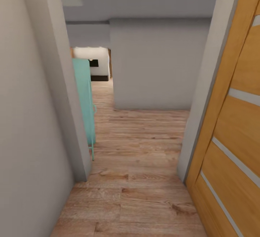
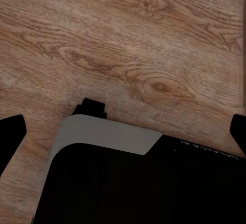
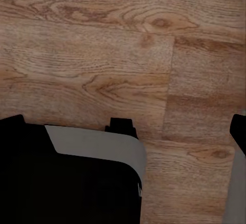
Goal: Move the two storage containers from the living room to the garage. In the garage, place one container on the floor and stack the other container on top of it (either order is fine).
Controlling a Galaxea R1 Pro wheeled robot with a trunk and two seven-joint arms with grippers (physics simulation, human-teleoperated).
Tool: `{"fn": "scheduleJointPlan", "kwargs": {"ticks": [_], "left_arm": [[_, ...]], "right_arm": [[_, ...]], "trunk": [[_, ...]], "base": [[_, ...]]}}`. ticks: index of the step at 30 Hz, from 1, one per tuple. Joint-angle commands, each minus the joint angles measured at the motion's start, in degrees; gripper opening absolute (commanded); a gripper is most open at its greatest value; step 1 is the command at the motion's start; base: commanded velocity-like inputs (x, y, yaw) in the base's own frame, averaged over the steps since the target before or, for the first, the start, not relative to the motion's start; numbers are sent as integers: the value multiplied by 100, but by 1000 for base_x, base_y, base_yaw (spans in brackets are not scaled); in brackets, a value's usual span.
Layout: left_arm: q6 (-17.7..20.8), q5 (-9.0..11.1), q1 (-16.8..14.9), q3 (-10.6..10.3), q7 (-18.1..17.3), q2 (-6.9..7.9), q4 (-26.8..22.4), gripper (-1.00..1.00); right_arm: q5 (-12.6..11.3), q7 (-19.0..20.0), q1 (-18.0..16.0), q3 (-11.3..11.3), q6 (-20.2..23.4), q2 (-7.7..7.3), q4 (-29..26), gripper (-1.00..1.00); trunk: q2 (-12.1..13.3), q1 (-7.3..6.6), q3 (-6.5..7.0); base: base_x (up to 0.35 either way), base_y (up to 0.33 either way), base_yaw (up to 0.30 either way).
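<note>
Hallway transit: wood plank floor [image 1: 137, 179], turquoise standing panel, wooden door [image 1: 231, 121]. Storage containers not in sight; probably rigid, light, best held by opposite walls. Fingers' state: cannot tell.

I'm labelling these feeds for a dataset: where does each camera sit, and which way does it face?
Head view: on the robot's head, facing down a hallway with a wood floor, a wooden door and a turquoise standing panel.
Left wrist view: on the left arm, facing down at the floor; dark fingertips and the robot's black base show.
Right wrist view: likewise, fingertips.
Shared: the plank floor.
</note>
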Motion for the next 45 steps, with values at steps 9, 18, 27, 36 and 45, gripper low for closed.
{"fn": "scheduleJointPlan", "kwargs": {"ticks": [9, 18, 27, 36, 45], "left_arm": [[-18, 44, -4, -49, 11, -4, 4, 100], [-18, 44, -4, -49, 11, -2, 4, 100], [-18, 44, -4, -49, 11, -9, 4, 100], [-18, 44, -4, -49, 11, -10, 4, 100], [-18, 42, -4, -49, 11, -10, 4, 100]], "right_arm": [[-59, -3, -7, 58, -31, -2, 17, 100], [-59, -3, -7, 59, -34, 0, 17, 100], [-59, -3, -7, 59, -34, -2, 17, 100], [-59, -3, -7, 59, -34, -2, 17, 100], [-59, -3, -7, 59, -34, -2, 17, 100]], "trunk": [[-3, 3, -6], [-3, 3, -6], [-3, 3, -6], [-3, 3, -6], [-3, 3, -6]], "base": [[322, 0, 1], [322, 0, 0], [322, 0, 0], [322, 0, 0], [322, 0, 0]]}}
